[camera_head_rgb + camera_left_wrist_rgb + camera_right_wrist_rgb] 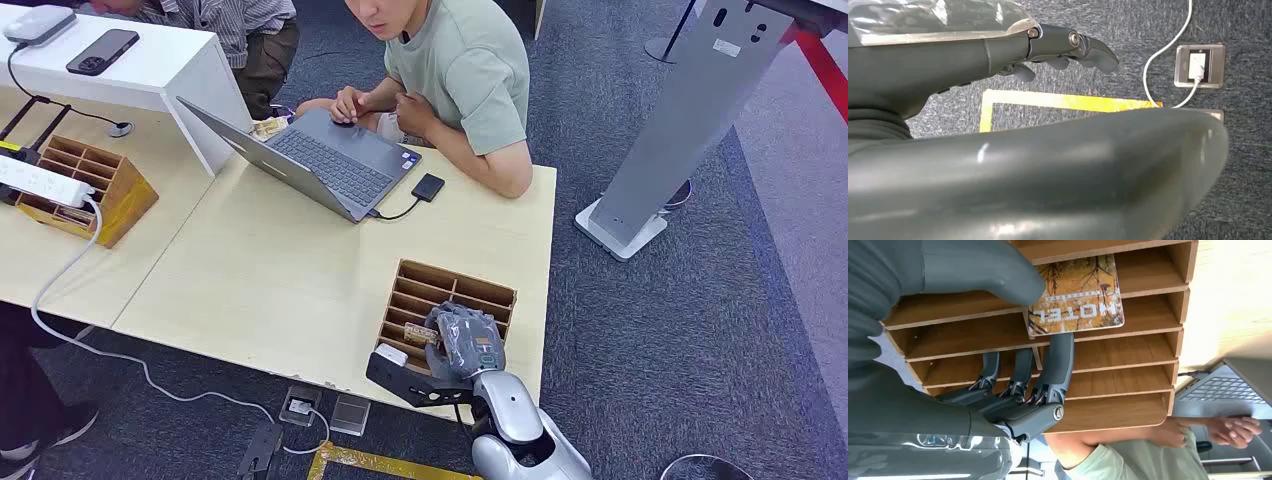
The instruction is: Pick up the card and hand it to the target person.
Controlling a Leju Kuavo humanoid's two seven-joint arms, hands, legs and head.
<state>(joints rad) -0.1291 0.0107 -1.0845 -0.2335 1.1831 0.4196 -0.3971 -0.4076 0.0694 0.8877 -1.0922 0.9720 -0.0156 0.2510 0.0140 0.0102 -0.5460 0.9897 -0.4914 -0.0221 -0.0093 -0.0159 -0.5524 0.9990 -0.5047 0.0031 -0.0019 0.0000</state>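
Right hand (1013, 365) pinched card (1075, 297) between thumb and finger, other fingers spread below; card sat at front of wooden rack (455, 290) slot, against divider. We judged the hold shallow, near one card edge: lifting could catch card on divider and twist it free, dropping it back into rack. Beyond the hand, across bench (270, 280), person (460, 70) sat at laptop (330, 160); handover reach risked striking it. Left hand (1068, 50) hung over floor, fingers curled on nothing.
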